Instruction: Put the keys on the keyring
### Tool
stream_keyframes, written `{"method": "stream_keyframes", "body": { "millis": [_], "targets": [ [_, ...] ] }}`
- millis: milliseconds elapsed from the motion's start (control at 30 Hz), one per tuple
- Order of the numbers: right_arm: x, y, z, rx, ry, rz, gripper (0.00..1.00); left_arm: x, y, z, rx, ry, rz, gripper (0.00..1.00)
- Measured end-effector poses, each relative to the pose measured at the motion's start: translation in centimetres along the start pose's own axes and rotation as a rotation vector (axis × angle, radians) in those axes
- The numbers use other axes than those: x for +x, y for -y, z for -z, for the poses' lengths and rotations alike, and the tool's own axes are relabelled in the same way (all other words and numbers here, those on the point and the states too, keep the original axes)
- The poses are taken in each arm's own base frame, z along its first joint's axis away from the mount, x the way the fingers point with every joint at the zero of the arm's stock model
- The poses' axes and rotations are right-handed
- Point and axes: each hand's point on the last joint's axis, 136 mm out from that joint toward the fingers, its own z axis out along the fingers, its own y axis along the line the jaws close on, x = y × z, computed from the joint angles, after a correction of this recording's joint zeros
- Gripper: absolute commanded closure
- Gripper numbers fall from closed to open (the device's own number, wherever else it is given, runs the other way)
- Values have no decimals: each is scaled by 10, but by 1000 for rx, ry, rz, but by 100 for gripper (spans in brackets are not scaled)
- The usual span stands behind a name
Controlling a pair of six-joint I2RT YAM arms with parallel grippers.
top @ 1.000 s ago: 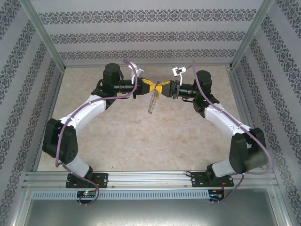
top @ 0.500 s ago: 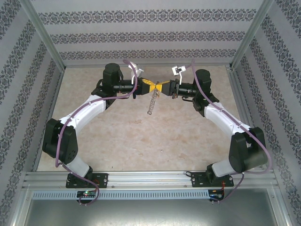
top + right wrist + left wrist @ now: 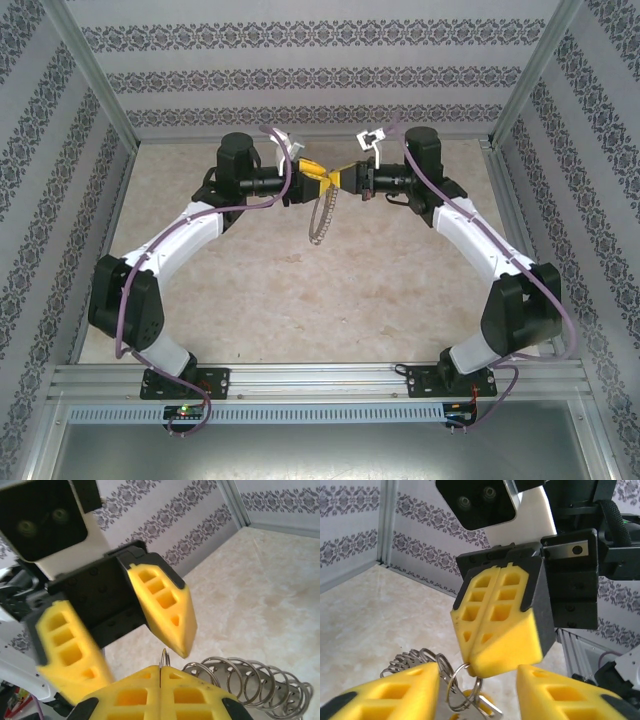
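- Your two arms meet nose to nose in the upper middle of the overhead view. They are lifted off the desk [image 3: 300, 290], so the keyring [image 3: 320, 215] hangs free between them instead of lying flat.
- Your right tool [image 3: 347, 178] has its fingers pressed together on one loop of the keyring. Low in the centre of the right wrist view, a thin sliver of wire stands up out of the seam between the yellow pads [image 3: 190, 695]. That pinch carries the whole weight.
- Your left tool [image 3: 316, 174] stands apart. In the lower part of the left wrist view its fingers [image 3: 395, 692] sit either side of the right tool's tip, with nothing pinched between them. I read this as a regrip: one side holds so the other is free to work.
- A string of metal loops [image 3: 250, 680] trails off the held loop toward the lower right of the right wrist view. In the overhead view it droops toward the desk just below the tools.
- The key [image 3: 470, 700] is probably the yellowish bit with a flat silver piece under the held loop, at the bottom edge of the left wrist view. It is cropped, so I cannot tell whether it is threaded on.
- The held loop is thin and gripped edge-on, so it may twist in the pads if you nudge it. Bring the left fingers in gently.
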Motion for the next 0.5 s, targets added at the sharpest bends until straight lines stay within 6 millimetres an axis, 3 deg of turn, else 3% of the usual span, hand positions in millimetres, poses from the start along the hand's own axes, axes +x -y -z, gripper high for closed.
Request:
{"method": "stream_keyframes", "body": {
  "millis": [100, 300, 500],
  "targets": [
    [2, 5, 1, 52, -51, 34, 100, -10, 0, 13, -37, 11, -32, 44],
    [2, 8, 8, 138, -166, 113, 100, -32, -2, 37, -96, -3, -108, 44],
    [7, -4, 15, 160, -275, 194, 100, -35, 6, 40, -48, -90, -150, 53]
  ]
}}
